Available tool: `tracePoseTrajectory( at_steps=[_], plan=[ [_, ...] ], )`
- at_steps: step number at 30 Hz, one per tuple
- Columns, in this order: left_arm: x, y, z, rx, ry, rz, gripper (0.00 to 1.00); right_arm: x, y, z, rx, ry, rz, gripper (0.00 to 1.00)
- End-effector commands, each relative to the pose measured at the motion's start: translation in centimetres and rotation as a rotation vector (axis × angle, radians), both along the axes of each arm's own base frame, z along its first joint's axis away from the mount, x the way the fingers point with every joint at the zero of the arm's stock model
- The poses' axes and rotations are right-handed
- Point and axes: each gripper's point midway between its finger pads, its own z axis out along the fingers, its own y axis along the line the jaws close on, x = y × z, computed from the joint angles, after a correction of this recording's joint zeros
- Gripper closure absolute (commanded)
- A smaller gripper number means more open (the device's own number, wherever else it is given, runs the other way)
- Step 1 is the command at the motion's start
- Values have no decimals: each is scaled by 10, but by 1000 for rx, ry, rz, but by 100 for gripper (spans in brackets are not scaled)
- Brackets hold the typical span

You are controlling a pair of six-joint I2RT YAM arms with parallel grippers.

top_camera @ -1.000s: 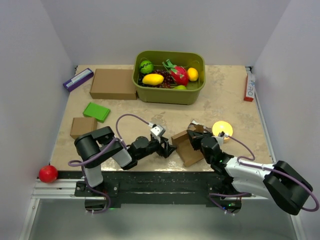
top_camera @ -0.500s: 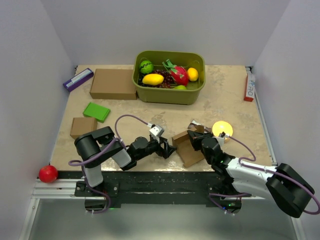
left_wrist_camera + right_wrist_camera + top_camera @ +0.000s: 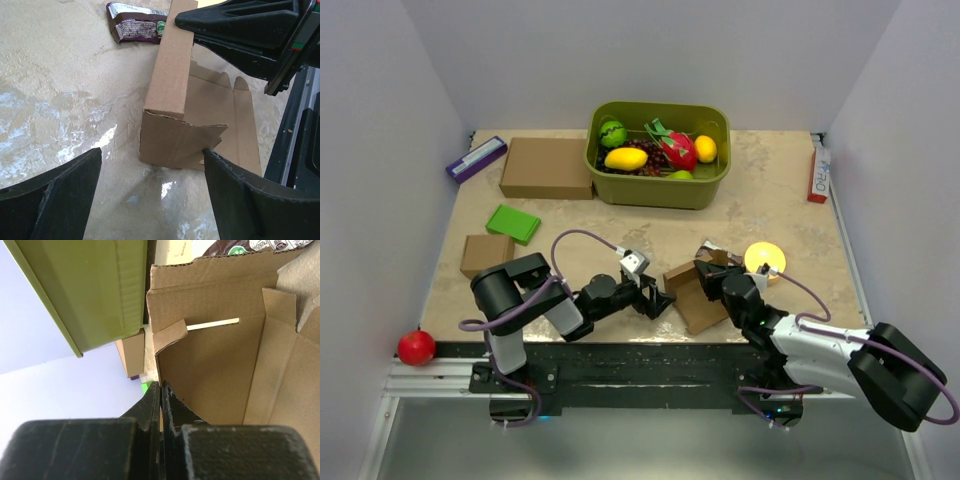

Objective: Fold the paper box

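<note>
Nearest the front edge of the table, our left gripper gapes wide and empty. The paper box sits just ahead, its raised wall running mostly left to right, slanting slightly away from us. Our right gripper pinches that wall's far end. Beyond lies a snack packet; bare table flanks the box's left.

Brown cardboard items, three: one large rectangular carton, upper left; one small squarish carton, left; one thin creased paper box, lower centre. Olive-green plastic bin: one. Red ball, lower left: one.
</note>
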Motion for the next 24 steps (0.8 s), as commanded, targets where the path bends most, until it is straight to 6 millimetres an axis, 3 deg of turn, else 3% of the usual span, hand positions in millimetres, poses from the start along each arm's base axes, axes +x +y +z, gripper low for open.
tracePoseTrajectory(
  at_steps=[1,7,12,24],
  plan=[
    [13,-15,56,-181,-133,23,12,-14,-8,-38,-120,109,24,100],
    [27,-16,47,-152,-128,85,16,-14,-6,-38,-118,109,30,100],
    [41,-16,48,-138,-144,144,31,-14,-6,-38,-119,107,33,100],
    [56,-23,45,-115,-140,192,52,-15,-6,-38,-119,108,38,100]
  ],
)
